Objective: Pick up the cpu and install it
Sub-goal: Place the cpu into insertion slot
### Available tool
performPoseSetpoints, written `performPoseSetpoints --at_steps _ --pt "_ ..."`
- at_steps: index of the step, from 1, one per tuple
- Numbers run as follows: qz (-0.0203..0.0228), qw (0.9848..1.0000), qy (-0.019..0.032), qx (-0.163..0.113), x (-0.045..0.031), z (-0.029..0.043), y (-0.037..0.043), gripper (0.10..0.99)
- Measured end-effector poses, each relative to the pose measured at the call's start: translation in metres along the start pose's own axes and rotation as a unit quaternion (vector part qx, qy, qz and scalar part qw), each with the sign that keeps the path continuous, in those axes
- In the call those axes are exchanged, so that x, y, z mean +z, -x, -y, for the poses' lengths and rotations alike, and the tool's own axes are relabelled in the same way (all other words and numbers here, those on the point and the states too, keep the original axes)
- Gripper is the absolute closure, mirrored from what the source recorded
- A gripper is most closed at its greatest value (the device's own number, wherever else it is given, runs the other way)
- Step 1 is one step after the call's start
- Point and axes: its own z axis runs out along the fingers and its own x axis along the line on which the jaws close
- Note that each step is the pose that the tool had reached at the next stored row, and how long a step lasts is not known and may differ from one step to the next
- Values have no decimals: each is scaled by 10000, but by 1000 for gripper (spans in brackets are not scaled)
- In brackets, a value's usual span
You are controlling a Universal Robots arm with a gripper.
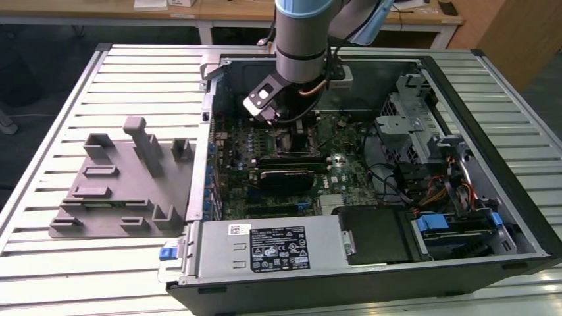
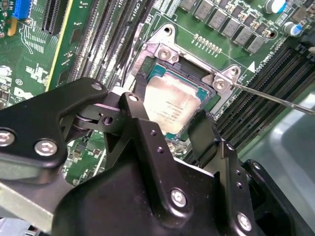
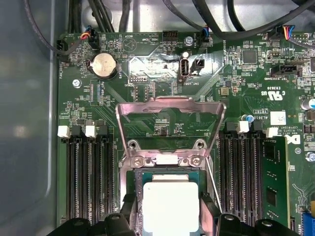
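Off to the exterior view's left, a grey fixture plate (image 1: 114,191) sits on the slatted tabletop (image 1: 131,66). To its right stands the open computer case (image 1: 351,289), where the arm (image 1: 303,39) reaches down over the green motherboard (image 1: 347,178).

The step in hand looks like grasping the chip to lift it out. It will go best if the chip is held dead level, with its corners squared to the socket (image 2: 193,73). It should not be dragged sideways across the contacts, and it needs only the lightest squeeze. The hinged load plate (image 3: 170,102) stands flipped open beyond the socket, out of the way.

In both wrist views the claw (image 2: 172,110) straddles the cpu (image 2: 172,101). Its fingers (image 2: 204,132) stand clear of two opposite edges, so it reads as open around the chip. The cpu lies flat between them, inside the socket's frame. Whether it is fully bedded I cannot tell. Rows of memory slots (image 3: 88,182) flank the socket.
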Motion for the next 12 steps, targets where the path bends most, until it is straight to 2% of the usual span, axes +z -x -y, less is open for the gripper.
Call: performPoseSetpoints --at_steps 5,8,12 --pt "-103 9999 -3 4 -5 4 0 467" --pt "-106 9999 -2 4 -10 3 0 467" --pt "-106 9999 -2 4 -56 2 0 467"
